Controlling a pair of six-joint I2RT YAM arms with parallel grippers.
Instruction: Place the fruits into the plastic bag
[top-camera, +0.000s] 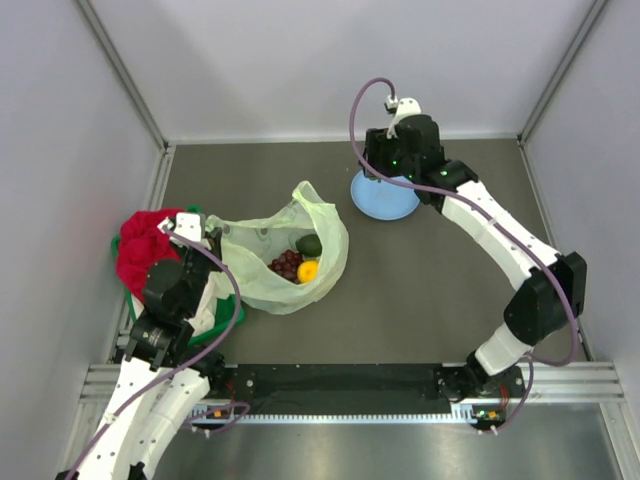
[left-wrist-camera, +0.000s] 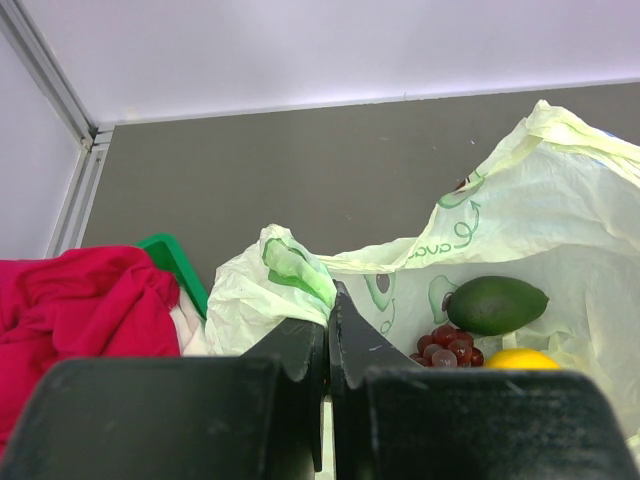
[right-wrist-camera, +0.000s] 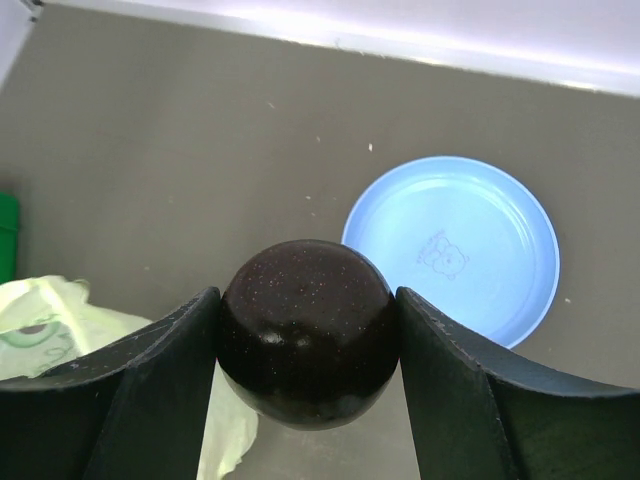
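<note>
The small dark fruit (right-wrist-camera: 305, 335) sits clamped between the right gripper's (right-wrist-camera: 308, 300) jaws, ready for carrying. The left gripper's (left-wrist-camera: 328, 335) jaws pinch the plastic bag's (left-wrist-camera: 265, 290) rim at their tips, likely propping its mouth open.

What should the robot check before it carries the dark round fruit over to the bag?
1. Grip on the dark fruit: ok, pinched between both fingers of the right end effector.
2. Hold on the plastic bag: ok, the left end effector is shut on its edge.
3. Bag mouth open: ok, the green fruit, grapes and citrus show inside.
4. Held fruit above the bag: not ok, the top view shows it over by the blue plate.
5. Plate bare of fruit: ok.
</note>
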